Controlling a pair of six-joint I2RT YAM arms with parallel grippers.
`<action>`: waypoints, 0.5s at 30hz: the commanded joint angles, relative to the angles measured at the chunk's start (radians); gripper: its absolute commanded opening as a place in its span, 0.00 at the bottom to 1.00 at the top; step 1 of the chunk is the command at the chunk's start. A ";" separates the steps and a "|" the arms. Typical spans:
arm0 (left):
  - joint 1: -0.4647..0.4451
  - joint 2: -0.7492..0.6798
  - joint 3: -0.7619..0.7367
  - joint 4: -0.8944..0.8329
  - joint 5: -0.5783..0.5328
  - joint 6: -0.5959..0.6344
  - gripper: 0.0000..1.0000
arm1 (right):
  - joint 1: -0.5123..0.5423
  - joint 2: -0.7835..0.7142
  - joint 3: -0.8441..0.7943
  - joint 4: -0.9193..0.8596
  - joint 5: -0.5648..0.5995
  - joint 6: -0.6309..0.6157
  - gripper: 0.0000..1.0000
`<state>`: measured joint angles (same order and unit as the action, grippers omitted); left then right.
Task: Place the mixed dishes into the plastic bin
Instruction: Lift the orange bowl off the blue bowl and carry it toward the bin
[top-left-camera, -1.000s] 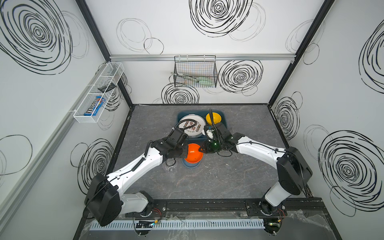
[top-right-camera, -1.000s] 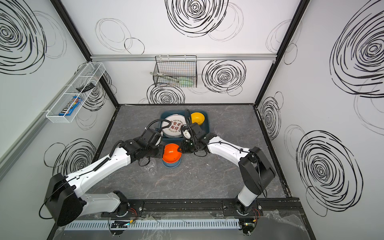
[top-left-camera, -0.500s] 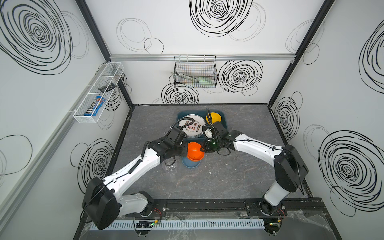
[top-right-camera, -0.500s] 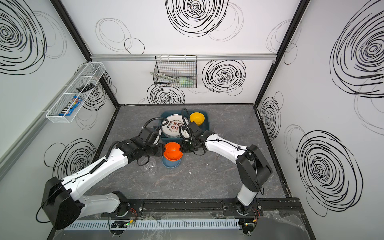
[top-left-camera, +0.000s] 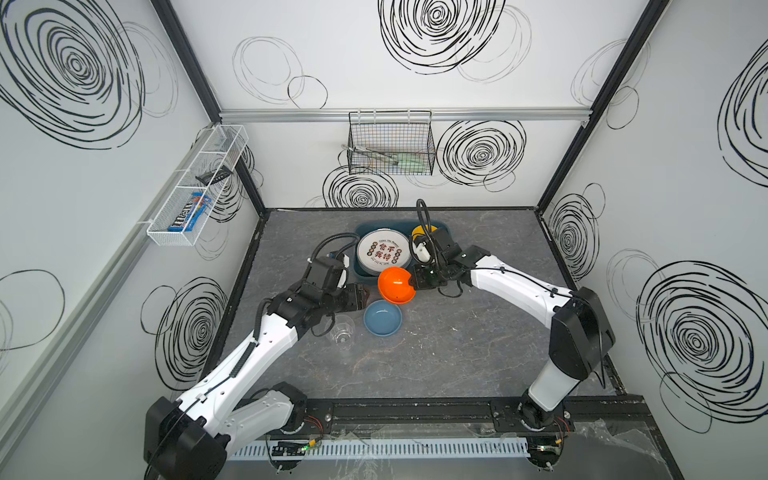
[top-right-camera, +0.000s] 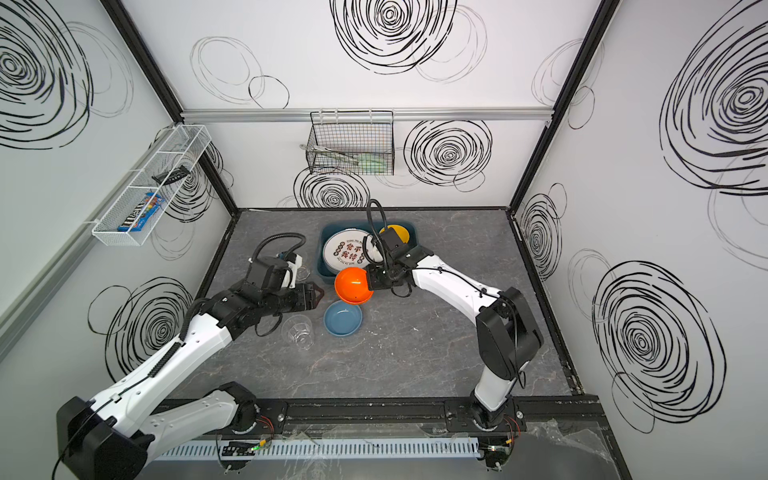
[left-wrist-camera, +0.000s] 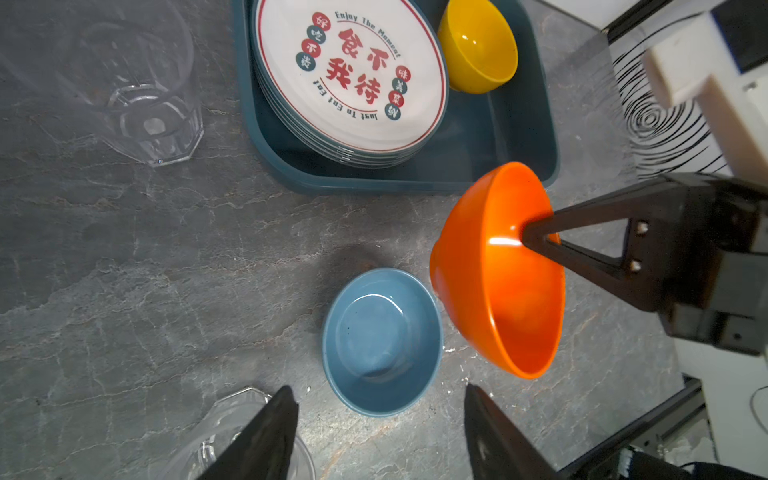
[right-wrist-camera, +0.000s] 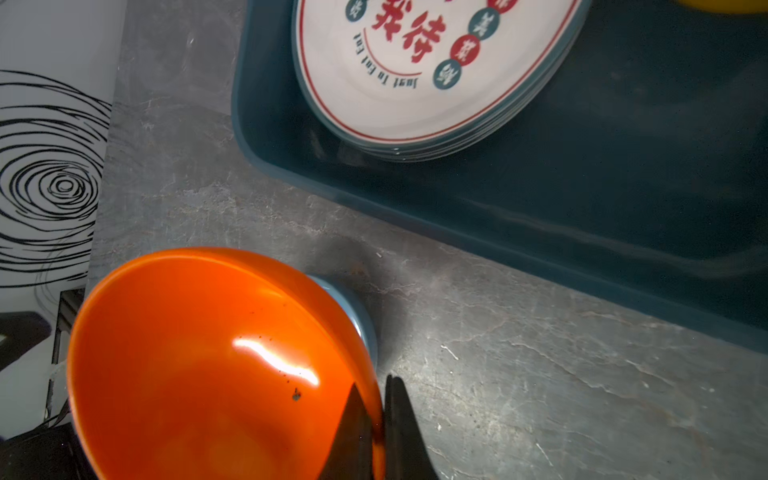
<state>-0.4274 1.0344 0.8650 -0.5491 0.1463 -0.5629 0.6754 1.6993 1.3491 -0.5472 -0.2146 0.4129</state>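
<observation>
Grey stone-look tabletop (top-left-camera: 457, 353) under white scribbled walls, and dead centre in both top views the orange bowl (top-left-camera: 395, 285) is up off the surface, tipped on its side. The right gripper (top-left-camera: 413, 281) is pinched tight on its right-hand rim, one finger inside, one outside. The bowl hangs at the lower edge of the dark teal bin (left-wrist-camera: 374, 186), which holds stacked printed plates (top-left-camera: 383, 252) and a yellow bowl (left-wrist-camera: 478, 45). The left gripper (top-right-camera: 316, 294) sits just left of the orange bowl, jaws spread, gripping nothing. A blue bowl (top-left-camera: 382, 318) rests on the table just below, with a clear tumbler (top-left-camera: 343, 330) to its left.
</observation>
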 joint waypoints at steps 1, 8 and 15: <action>0.043 -0.050 -0.032 0.082 0.096 -0.032 0.72 | -0.037 0.010 0.050 -0.048 0.030 -0.019 0.06; 0.068 -0.082 -0.085 0.140 0.173 -0.053 0.76 | -0.141 0.027 0.105 -0.082 0.053 -0.029 0.06; 0.069 -0.089 -0.120 0.200 0.230 -0.078 0.78 | -0.240 0.088 0.194 -0.111 0.090 -0.025 0.06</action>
<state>-0.3653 0.9600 0.7551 -0.4282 0.3332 -0.6212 0.4599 1.7733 1.4975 -0.6296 -0.1436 0.3943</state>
